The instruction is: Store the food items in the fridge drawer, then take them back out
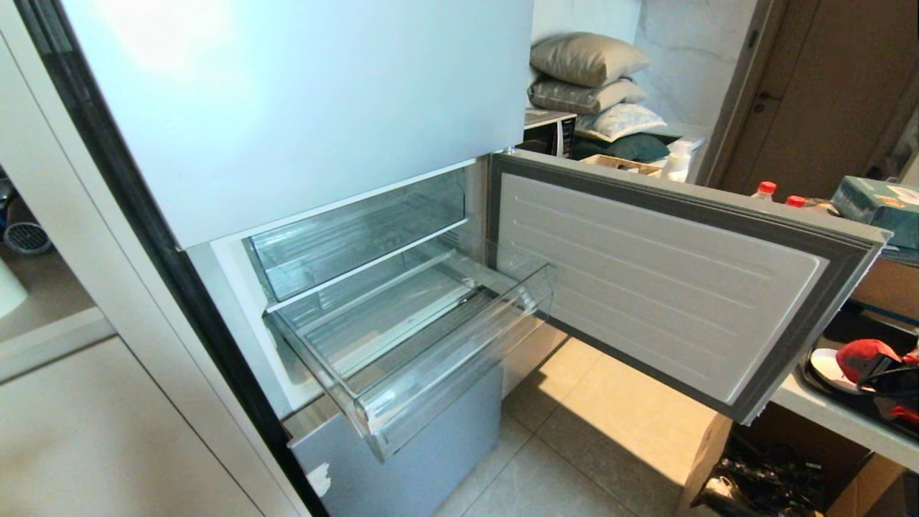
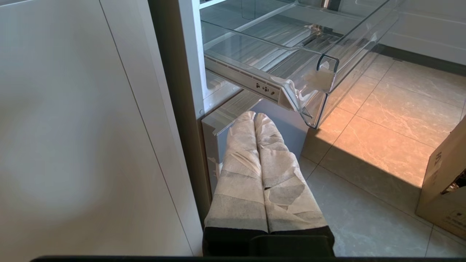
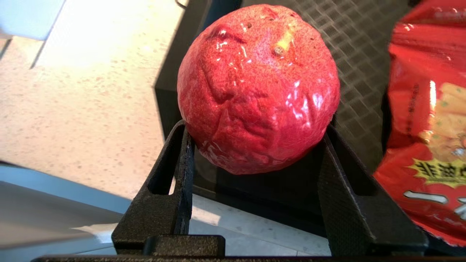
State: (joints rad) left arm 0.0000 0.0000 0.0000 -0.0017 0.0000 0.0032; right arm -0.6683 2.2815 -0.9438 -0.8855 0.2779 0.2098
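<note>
A red, wrinkled, roundish food item [image 3: 258, 87] sits between the black fingers of my right gripper [image 3: 255, 127], which is shut on it over the corner of a black tray [image 3: 364, 54]. In the head view that gripper [image 1: 887, 377] and the red item [image 1: 865, 355] show at the far right, over a side counter. The clear fridge drawer [image 1: 459, 380] stands pulled out and holds nothing. My left gripper [image 2: 255, 116], its fingers wrapped in pale tape, is shut and parked low by the fridge's bottom front, below the drawer's corner [image 2: 320, 69].
The fridge door [image 1: 660, 287] hangs open to the right of the drawer, between it and the counter [image 1: 826, 409]. A red snack bag [image 3: 429, 127] lies on the tray beside the held item. A cardboard box [image 1: 718, 467] stands on the tiled floor under the counter. A second clear bin [image 1: 359, 230] sits above the drawer.
</note>
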